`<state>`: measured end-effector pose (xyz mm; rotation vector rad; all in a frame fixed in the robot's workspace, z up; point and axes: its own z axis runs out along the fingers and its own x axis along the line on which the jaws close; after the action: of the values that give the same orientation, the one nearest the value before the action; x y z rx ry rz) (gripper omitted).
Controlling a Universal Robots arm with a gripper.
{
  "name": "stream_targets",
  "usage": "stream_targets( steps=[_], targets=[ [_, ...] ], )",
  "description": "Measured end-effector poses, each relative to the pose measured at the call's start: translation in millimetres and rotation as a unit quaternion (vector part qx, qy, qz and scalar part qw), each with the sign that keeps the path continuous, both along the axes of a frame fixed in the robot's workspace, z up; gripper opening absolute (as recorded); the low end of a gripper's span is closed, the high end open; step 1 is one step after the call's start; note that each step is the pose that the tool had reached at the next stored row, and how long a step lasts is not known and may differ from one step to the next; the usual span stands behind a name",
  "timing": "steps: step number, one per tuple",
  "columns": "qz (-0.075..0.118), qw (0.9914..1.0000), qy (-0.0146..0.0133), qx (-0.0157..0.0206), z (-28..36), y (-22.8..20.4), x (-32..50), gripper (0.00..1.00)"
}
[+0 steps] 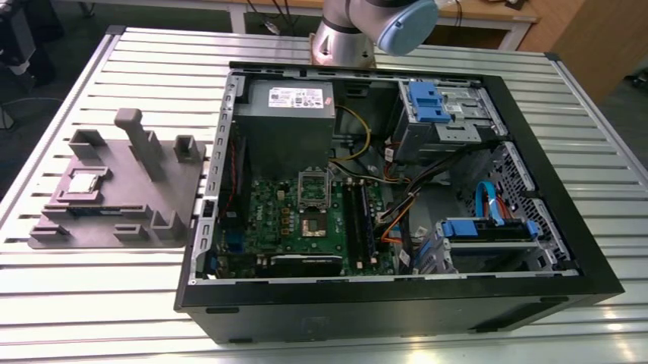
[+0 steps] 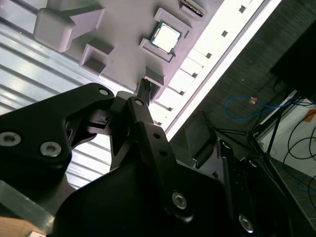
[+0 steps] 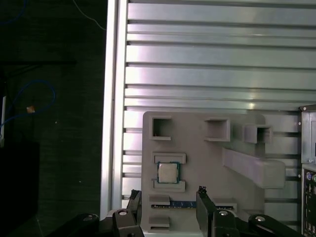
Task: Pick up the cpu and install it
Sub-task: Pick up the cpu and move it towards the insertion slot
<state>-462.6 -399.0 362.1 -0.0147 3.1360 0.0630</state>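
Observation:
The cpu [image 1: 84, 184] is a small square chip with a silver top. It lies flat in a recess of the grey holder block [image 1: 117, 189] on the table, on the exterior view's left, beside the open computer case [image 1: 405, 189]. Both wrist views look down on the cpu [image 3: 168, 172] [image 2: 166, 35] from well above. My gripper [image 3: 168, 196] hangs open over the block, its two black fingers [image 3: 202, 200] spread wide with nothing between them. The chip sits just beyond the fingertips. In the case, the motherboard socket [image 1: 315, 220] stands with its metal frame raised.
The arm's base [image 1: 350, 34] stands behind the case. The holder block has raised posts [image 1: 142, 140] and pockets around the chip. The slatted metal table [image 3: 212, 59] ends close to the block at an edge [image 3: 112, 98], with dark floor and cables beyond.

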Motion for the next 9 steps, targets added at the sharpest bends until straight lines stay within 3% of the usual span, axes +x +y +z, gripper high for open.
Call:
stream_targets(
  steps=[9],
  targets=[
    [0.001,1.0,0.0,0.0,-3.6,0.0,0.0,0.56]
  ],
)
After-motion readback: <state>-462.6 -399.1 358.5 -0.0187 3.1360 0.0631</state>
